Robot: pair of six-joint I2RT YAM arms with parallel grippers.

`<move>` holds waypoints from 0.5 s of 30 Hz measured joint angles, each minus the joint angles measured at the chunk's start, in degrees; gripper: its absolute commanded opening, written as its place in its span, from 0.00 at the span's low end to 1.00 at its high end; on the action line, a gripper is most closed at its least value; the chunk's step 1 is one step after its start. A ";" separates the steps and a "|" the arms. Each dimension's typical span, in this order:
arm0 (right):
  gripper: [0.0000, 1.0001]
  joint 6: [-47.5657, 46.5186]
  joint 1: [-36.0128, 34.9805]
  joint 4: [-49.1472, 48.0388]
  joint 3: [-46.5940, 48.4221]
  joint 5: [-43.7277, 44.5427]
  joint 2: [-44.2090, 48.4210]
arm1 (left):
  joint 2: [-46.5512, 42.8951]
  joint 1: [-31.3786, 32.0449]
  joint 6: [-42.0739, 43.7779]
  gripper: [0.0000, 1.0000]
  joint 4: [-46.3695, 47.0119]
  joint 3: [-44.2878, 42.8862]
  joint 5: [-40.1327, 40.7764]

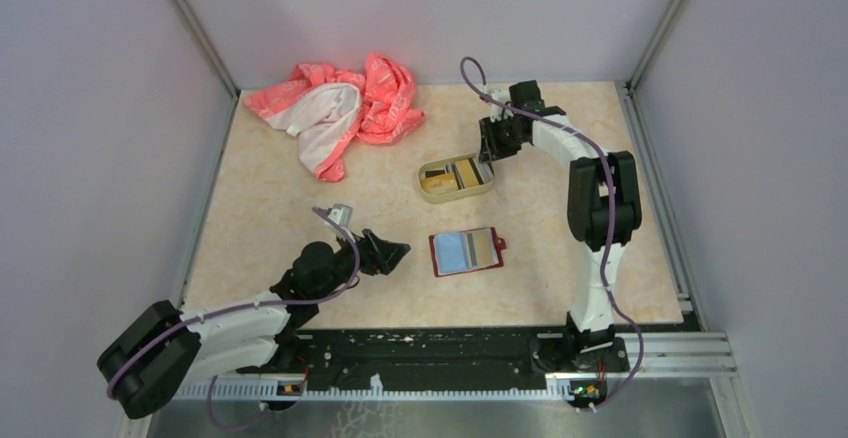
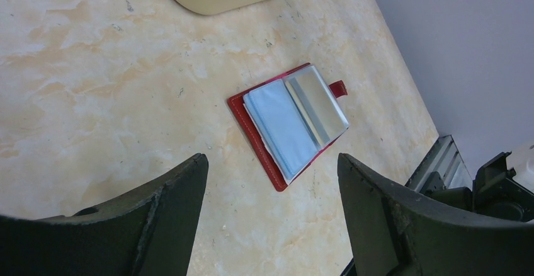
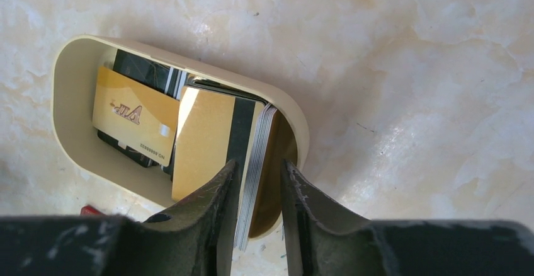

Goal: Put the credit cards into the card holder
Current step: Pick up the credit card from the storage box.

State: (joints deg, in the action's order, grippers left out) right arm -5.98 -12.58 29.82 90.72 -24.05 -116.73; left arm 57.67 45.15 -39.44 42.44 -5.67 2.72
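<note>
Noted at left: left gripper [image 1: 397,251], jaws wide apart and empty, hovering just beside card holder [image 1: 467,252]. Card holder lying open and flat mid-table, pockets up.

Behind card holder: credit cards [image 3: 208,137] bundled in tan tray [image 3: 61,96], several standing on edge. Right gripper [image 3: 258,169] astride bundle's edge, jaws narrowed; firm grip not confirmable.

Recommended: pinch a single card, not the bundle. Lift straight up, clear of tray wall. Check for slippage before carrying across.
</note>
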 measured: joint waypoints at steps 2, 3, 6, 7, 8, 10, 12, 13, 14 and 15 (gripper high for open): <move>0.26 0.02 0.00 0.02 0.00 -0.07 0.00 | 0.09 0.00 -0.02 0.81 0.17 0.15 -0.04; 0.25 0.00 0.00 0.04 0.00 -0.07 0.00 | 0.17 0.00 -0.02 0.81 0.22 0.15 -0.07; 0.25 0.00 0.00 0.13 0.00 -0.13 0.00 | 0.37 0.00 -0.17 0.81 0.50 0.17 -0.31; 0.25 0.00 0.00 0.17 0.00 -0.20 0.00 | 0.42 0.00 -0.24 0.81 0.57 0.17 -0.35; 0.25 0.00 0.00 0.24 0.00 -0.22 0.00 | 0.44 0.00 -0.33 0.81 0.70 0.20 -0.39; 0.25 0.00 0.00 0.37 0.00 -0.22 -0.04 | 0.55 0.00 -0.50 0.81 0.94 0.24 -0.44; 0.25 -0.02 0.00 0.74 0.02 -0.22 -0.17 | 0.68 0.00 -0.68 0.81 1.01 0.28 -0.52; 0.25 -0.02 0.00 1.07 0.04 -0.20 -0.35 | 0.79 0.00 -0.79 0.81 1.07 0.28 -0.61; 0.24 -0.02 0.00 1.27 0.07 -0.22 -0.52 | 0.83 0.00 -0.85 0.81 1.11 0.31 -0.63; 0.24 -0.02 0.00 1.40 0.13 -0.26 -0.79 | 0.85 0.00 -0.92 0.81 1.20 0.35 -0.68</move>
State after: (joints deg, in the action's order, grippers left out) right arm -6.00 -12.58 31.22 90.85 -24.32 -117.51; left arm 58.52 45.15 -40.36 43.64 -5.32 2.04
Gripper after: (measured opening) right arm 0.249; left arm 0.812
